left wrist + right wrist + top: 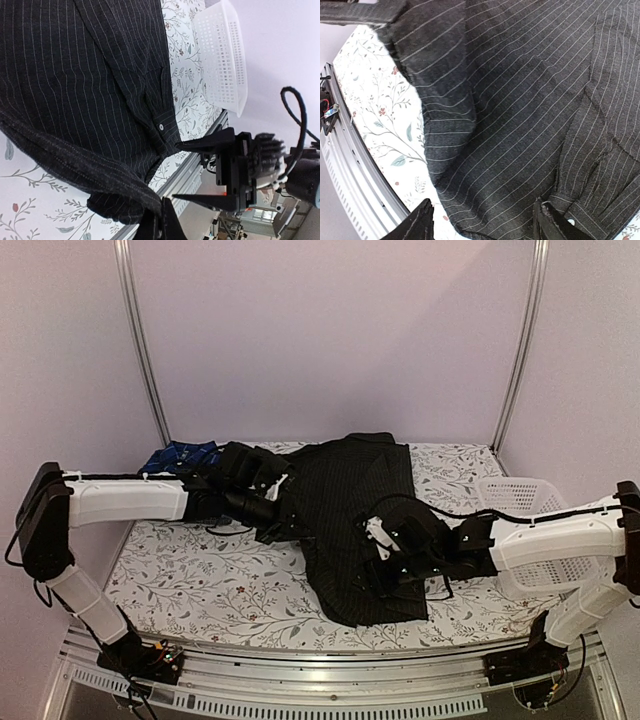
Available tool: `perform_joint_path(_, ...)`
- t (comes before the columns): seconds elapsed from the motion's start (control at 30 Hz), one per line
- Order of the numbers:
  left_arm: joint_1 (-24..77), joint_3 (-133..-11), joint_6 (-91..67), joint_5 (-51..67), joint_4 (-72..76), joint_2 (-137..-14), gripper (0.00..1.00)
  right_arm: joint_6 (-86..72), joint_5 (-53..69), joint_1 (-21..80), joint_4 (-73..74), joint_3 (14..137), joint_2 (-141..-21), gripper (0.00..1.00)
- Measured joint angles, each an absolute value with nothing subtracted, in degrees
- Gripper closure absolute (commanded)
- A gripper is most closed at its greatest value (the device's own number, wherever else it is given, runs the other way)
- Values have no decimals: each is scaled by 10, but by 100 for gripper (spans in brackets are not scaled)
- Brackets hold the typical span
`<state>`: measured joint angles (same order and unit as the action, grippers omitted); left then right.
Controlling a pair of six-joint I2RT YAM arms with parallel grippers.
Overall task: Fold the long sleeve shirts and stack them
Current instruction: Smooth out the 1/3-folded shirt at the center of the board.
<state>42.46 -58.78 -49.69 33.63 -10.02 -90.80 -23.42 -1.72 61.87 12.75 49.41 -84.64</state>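
Note:
The black pinstriped shirt [350,510] lies spread over the middle of the flowered table [200,580]. My left gripper [283,530] is at its left edge. In the left wrist view the left gripper [161,222] is shut on a bunched fold of this shirt [75,75] near the table's front edge. My right gripper [385,555] is over the shirt's lower right part. It is open and empty in the right wrist view [482,210], just above the pinstriped cloth [520,100], and also shows open in the left wrist view [175,171]. A blue plaid shirt [180,455] lies at the back left.
A white mesh basket [515,495] stands at the right side of the table, also in the left wrist view [225,60]. The metal front rail [320,660] runs along the near edge. Frame posts stand at the back corners.

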Motion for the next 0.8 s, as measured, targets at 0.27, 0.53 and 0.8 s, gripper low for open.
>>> perform_joint_path(0.27, 407, -620, -550, 362, -61, -931, 100, -243, -48, 672, 116, 505, -879, 27)
perform_joint_path(0.53, 406, -613, -566, 369, -50, -931, 100, -262, -133, 746, 147, 573, -976, 36)
perform_joint_path(0.8, 402, -608, -570, 369, -50, -931, 100, -291, -203, 779, 207, 636, -1049, 42)
